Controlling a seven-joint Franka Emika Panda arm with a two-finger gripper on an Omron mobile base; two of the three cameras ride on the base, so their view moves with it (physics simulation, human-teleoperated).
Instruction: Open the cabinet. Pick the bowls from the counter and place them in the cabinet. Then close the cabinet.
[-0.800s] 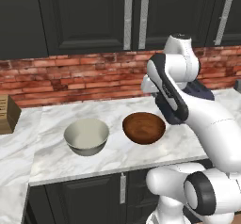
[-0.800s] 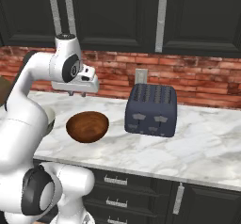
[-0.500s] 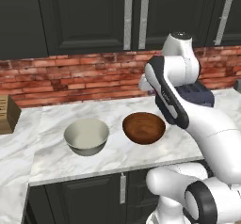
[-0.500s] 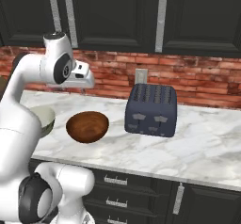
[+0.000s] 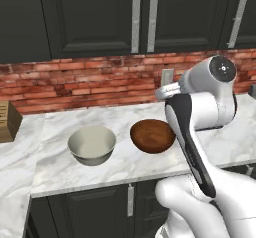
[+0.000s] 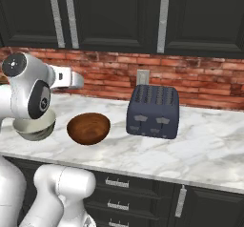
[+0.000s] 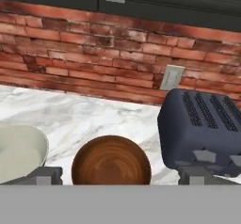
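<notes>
White arm raised above the counter (image 5: 125, 167), its tool (image 7: 120, 176) spread wide, gripping nothing, facing the wooden bowl (image 7: 111, 164).

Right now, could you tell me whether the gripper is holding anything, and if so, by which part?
Nothing is held. The gripper hangs open above the counter, its jaws wide apart, with the wood bowl lying untouched below it and the cream bowl beside.

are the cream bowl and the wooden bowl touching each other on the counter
Apart. The left base view shows a strip of bare marble counter between the cream bowl and the wooden bowl.
</notes>
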